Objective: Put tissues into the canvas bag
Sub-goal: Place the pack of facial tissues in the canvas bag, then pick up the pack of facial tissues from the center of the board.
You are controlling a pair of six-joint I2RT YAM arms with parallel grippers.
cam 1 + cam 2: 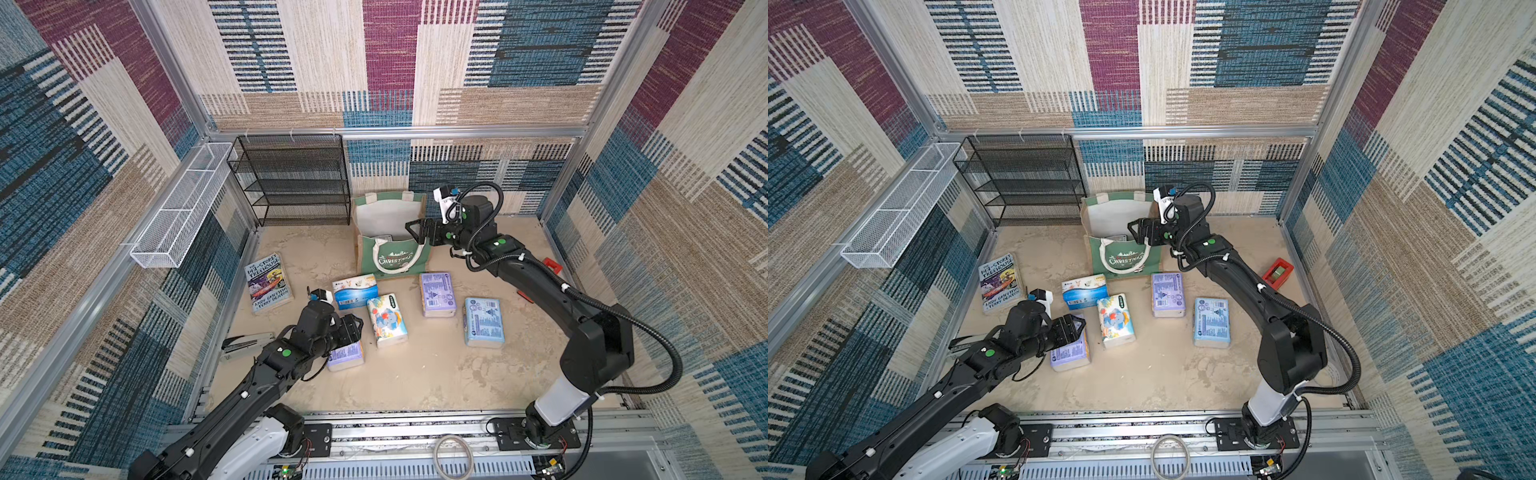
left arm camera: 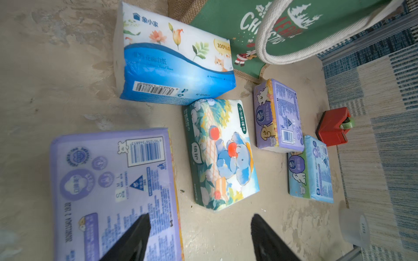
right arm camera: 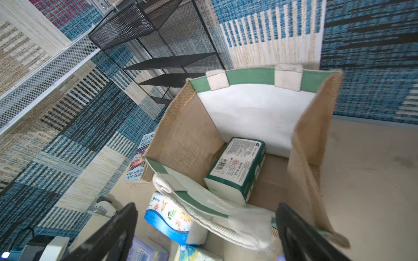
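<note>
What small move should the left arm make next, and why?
Probably shift the left gripper forward and right until its open jaws straddle the white tissue pack with the elephant. In the left wrist view one jaw shows over the lavender pack, the other over bare tabletop, so closing now would likely miss.

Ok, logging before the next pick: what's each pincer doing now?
Left pincer: open, empty, over the lavender pack.
Right pincer: open, empty, above the canvas bag.
</note>
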